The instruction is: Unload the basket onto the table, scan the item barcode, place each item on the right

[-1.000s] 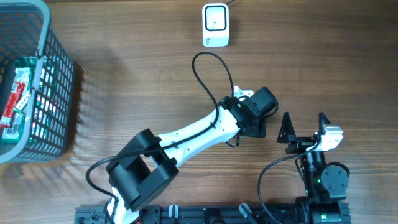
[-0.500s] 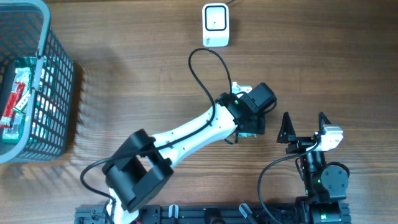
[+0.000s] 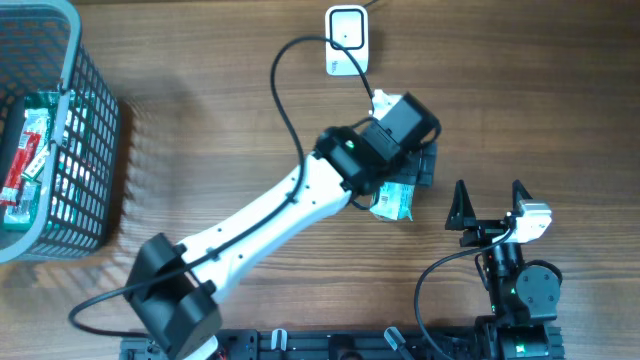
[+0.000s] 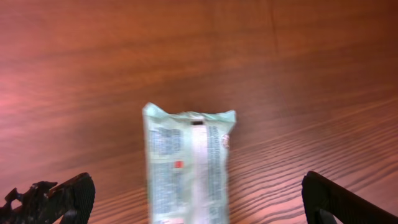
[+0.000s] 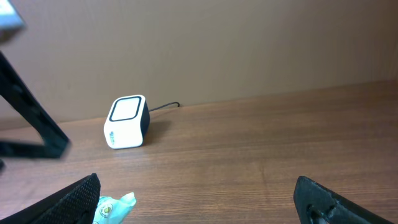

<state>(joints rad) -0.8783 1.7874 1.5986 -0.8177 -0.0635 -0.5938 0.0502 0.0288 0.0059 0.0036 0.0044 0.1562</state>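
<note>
Raising my left tool point(image 4: 194, 200) over the packet point(image 4: 188, 165), I am keeping its fingers spread wide and gripping nothing. The packet is lying flat on the tabletop point(image 4: 93, 68) right beneath the tool, between the fingers and apparently let go. I am judging this as the retreat after setting the packet down. Next I am needing to keep rising, pull back toward the basket, and leave the packet lying short of the scanner point(image 3: 346, 40), which is sitting beyond the tool, well apart.

My left wrist view is showing the packet's printed face, too blurred to find the barcode. The overhead view is hiding most of the packet under my arm but is showing the scanner and the basket point(image 3: 95, 150) far off to the side. My right tool point(image 3: 489, 195) is idling open and empty beside the packet.
</note>
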